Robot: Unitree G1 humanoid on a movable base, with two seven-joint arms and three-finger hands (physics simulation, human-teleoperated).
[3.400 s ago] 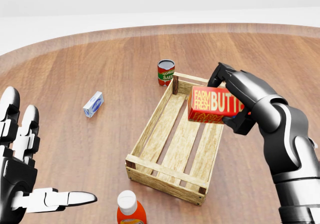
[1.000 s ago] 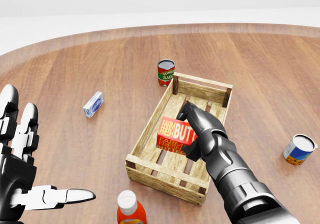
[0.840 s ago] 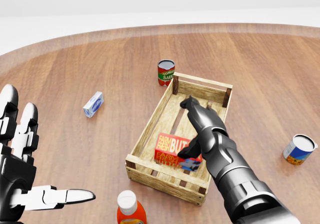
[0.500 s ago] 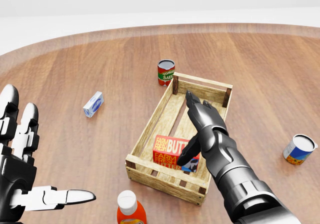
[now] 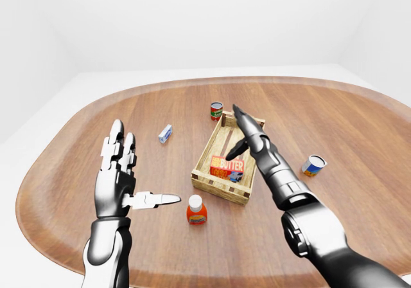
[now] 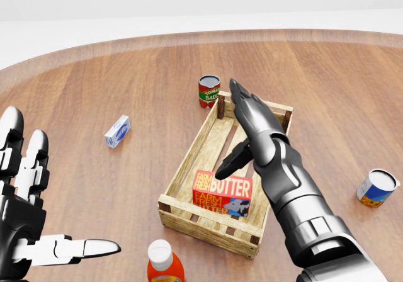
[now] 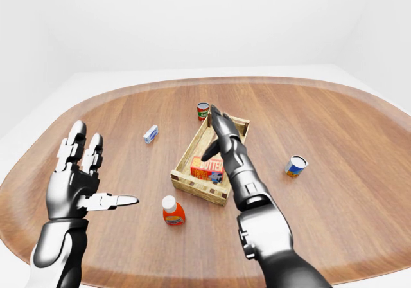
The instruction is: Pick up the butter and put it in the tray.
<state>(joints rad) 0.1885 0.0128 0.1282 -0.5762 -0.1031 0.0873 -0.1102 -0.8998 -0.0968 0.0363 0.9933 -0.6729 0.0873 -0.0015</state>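
The red butter box lies inside the wooden slatted tray, at the tray's lower end in the head view. My right hand is open above the tray, fingers stretched out and the thumb pointing down toward the box without touching it. My left hand is open and empty at the lower left of the head view, far from the tray. The butter also shows in the left-eye view.
A tomato sauce can stands just past the tray's upper left corner. A small blue-and-white carton lies to the left. A ketchup bottle stands below the tray. A blue can lies at the right.
My right hand carried the butter over the tray, lowered it in, and let go. The box now rests in the tray and the hand has opened and lifted away.
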